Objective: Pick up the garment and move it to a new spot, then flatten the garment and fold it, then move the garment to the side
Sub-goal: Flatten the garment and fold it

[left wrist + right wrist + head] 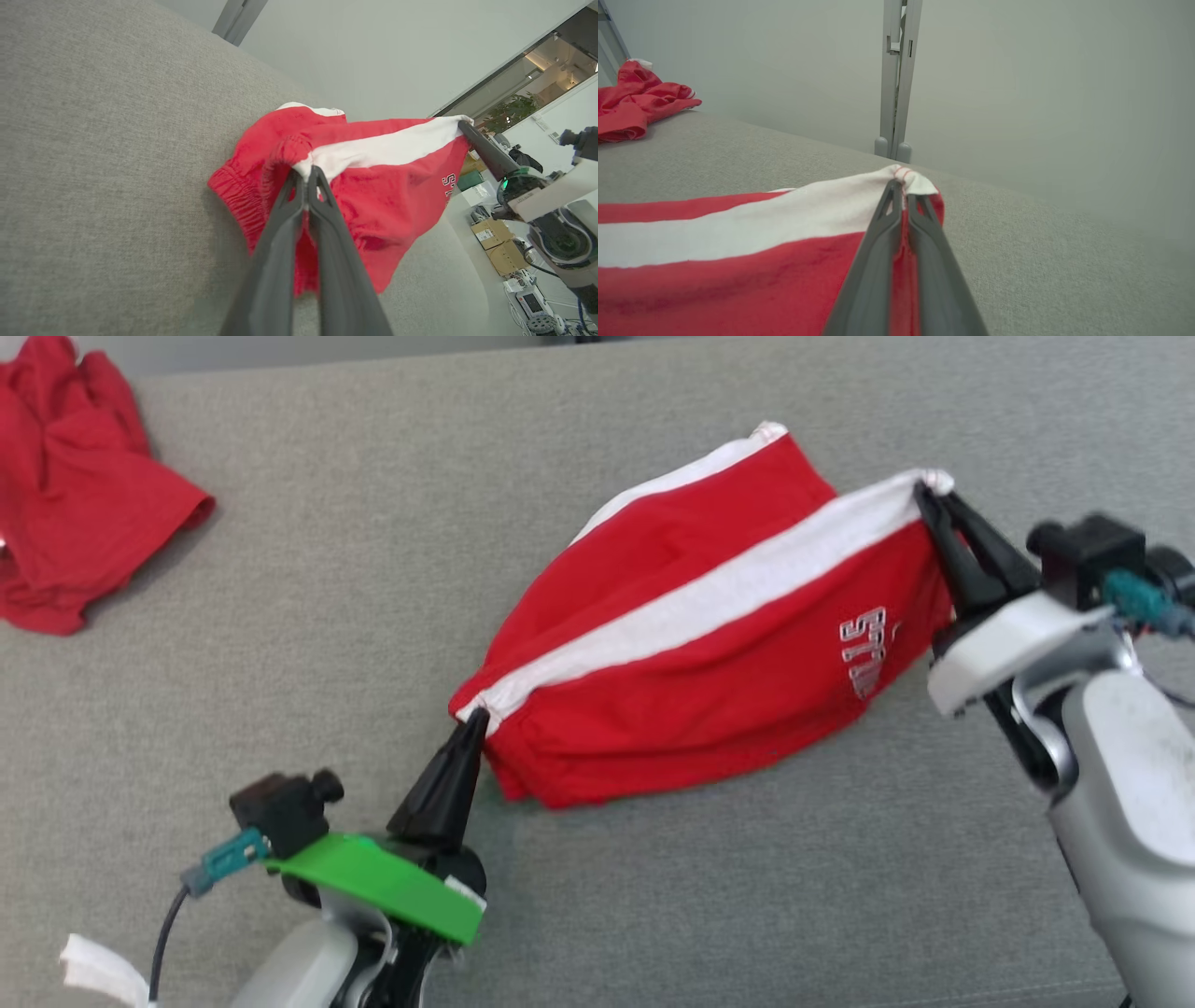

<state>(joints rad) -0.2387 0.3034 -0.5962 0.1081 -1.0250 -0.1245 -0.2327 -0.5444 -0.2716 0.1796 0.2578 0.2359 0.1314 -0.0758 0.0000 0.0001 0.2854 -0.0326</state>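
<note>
Garment (709,644) hangs between left tool (475,715) and right tool (924,491), both clamped.

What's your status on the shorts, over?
Left gripper, right gripper shut on shorts, at stripe ends. Stretched between them over cushion. Other red garment far left, apart.

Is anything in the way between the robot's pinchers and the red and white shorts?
Nothing. The left gripper and the right gripper each pinch the shorts at one end of the white stripe. The other red garment lies far off.
</note>
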